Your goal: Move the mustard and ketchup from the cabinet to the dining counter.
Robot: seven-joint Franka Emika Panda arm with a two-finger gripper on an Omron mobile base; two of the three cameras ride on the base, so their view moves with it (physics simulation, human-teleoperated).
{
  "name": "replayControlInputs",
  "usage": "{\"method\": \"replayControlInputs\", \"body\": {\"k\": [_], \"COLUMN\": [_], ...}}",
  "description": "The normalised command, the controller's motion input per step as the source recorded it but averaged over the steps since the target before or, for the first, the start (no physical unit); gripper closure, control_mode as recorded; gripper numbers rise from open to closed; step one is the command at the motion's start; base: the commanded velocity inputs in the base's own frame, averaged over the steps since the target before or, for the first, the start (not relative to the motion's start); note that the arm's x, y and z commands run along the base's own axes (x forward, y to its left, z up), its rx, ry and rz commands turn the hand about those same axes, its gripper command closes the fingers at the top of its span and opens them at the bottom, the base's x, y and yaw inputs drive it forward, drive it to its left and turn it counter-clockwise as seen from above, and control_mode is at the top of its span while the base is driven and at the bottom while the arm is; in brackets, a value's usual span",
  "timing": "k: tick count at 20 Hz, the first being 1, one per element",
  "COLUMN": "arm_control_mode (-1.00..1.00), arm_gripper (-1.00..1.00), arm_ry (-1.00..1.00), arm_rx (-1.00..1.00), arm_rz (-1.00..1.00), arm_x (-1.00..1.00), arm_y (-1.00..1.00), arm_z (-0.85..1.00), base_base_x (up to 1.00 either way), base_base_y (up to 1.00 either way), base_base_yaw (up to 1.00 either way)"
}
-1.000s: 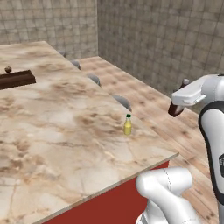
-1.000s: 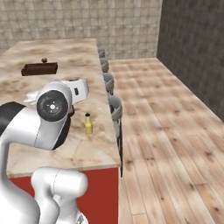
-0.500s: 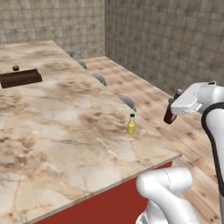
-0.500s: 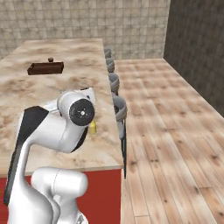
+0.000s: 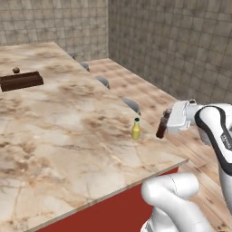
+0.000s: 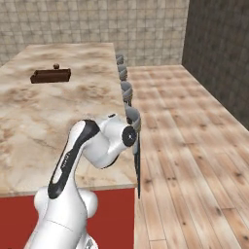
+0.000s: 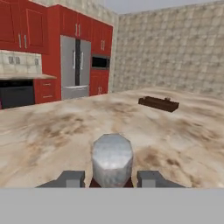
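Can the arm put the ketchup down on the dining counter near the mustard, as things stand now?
Probably yes. The gripper, shut on the ketchup, hangs over the dining counter, near its edge, level with the mustard. The stone around the mustard looks bare, so nothing seems to block the way.

A: From where do the two base cameras look?

B: From behind the arm, left and right, down over the near end of the dining counter (image 5: 68, 131). Both share its top and the dark tray (image 6: 50, 75) at its far end.

A: And the hand camera?

B: Low, close to the counter, facing across it toward the tray and the fridge (image 7: 75, 67) beyond.
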Motion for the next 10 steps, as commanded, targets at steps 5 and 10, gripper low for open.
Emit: {"method": "replayControlInputs", "body": {"k": [5, 10], "arm_control_mode": [-1.00, -1.00], "arm_gripper": [1.00, 1.00], "arm_ry": [0.05, 0.01], "arm_rx": [0.00, -0.03], "arm_rz": [0.21, 0.12], "arm_x": [0.72, 0.62], "arm_y": [-0.31, -0.27], "arm_z": [-0.58, -0.65], "base_base_x": [0.00, 0.00], "base_base_y": [0.00, 0.00], "base_base_yaw": [0.00, 0.00]}}
